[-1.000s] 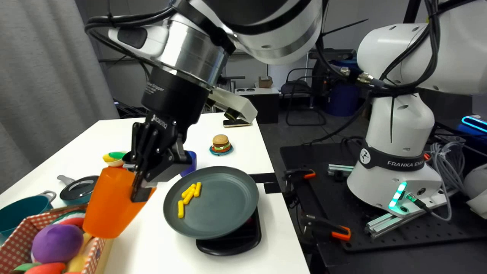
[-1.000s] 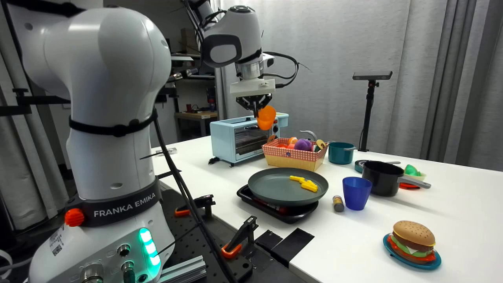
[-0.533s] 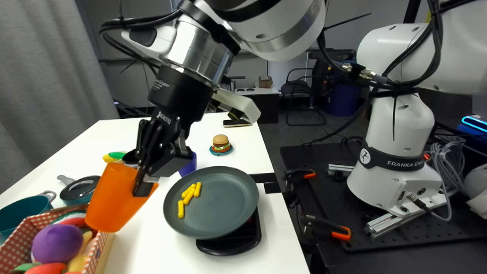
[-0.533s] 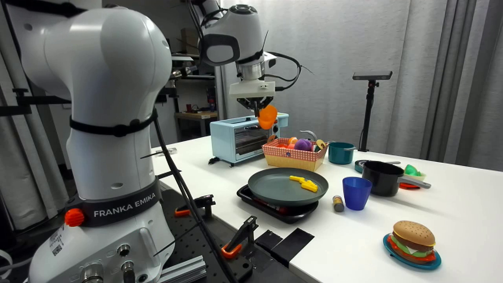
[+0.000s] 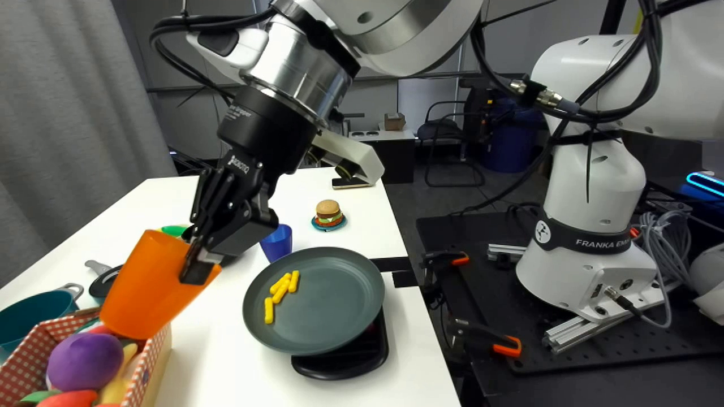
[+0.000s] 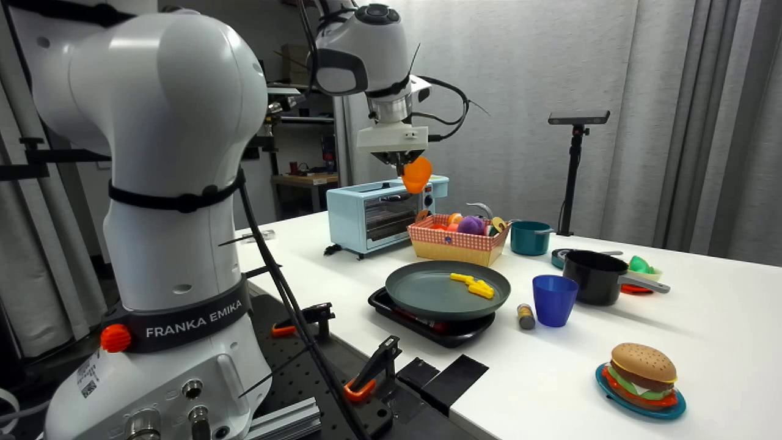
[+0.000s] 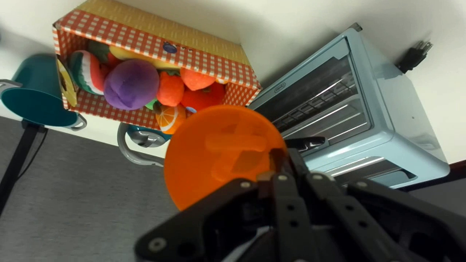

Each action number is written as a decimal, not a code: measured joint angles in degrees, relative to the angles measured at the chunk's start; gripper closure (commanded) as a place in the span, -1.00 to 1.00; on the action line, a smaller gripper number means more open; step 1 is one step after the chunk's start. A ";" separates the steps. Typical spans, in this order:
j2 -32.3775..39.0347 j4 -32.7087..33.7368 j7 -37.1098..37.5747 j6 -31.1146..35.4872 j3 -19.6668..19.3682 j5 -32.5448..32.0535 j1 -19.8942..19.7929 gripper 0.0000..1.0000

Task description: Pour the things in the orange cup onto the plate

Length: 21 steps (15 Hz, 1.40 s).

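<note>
The orange cup (image 5: pixel 148 291) hangs above the table beside the fruit basket, tilted, its wider open end toward my gripper and its base low and away. It also shows in an exterior view (image 6: pixel 418 174) and the wrist view (image 7: pixel 198 163). My gripper (image 5: pixel 195 273) is shut on the cup's wall near the rim, one finger inside it, as the wrist view (image 7: pixel 287 157) shows. Faint elongated shapes show in the cup there. The dark grey-green plate (image 5: pixel 334 308) rests on a black base, also seen in an exterior view (image 6: pixel 427 290). Several yellow sticks (image 5: pixel 281 287) lie on it.
A checkered basket of toy fruit (image 6: pixel 455 247) stands behind the plate, near the pale blue toaster oven (image 6: pixel 351 217). A blue cup (image 6: pixel 555 299), small bottle (image 6: pixel 525 316), black pot (image 6: pixel 595 278), teal pot (image 6: pixel 529 238) and burger (image 6: pixel 643 374) stand on the table.
In an exterior view the gripper and cup shift slightly right and up, then left and a little up, away from the plate. The yellow sticks on the plate have not moved.
</note>
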 measured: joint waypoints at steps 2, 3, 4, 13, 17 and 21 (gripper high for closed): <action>0.00 0.40 -2.89 0.00 0.00 3.13 0.00 0.98; 0.00 0.50 -3.98 0.00 0.00 4.43 0.00 0.98; 0.00 0.57 -5.10 0.00 0.00 5.82 0.00 0.98; 0.91 -1.85 -6.15 -8.65 -0.35 4.62 -0.10 0.98; 6.15 -1.21 2.95 -16.76 0.22 -7.72 -0.61 0.98; 8.80 2.50 12.56 -21.64 1.24 -20.04 -3.84 0.98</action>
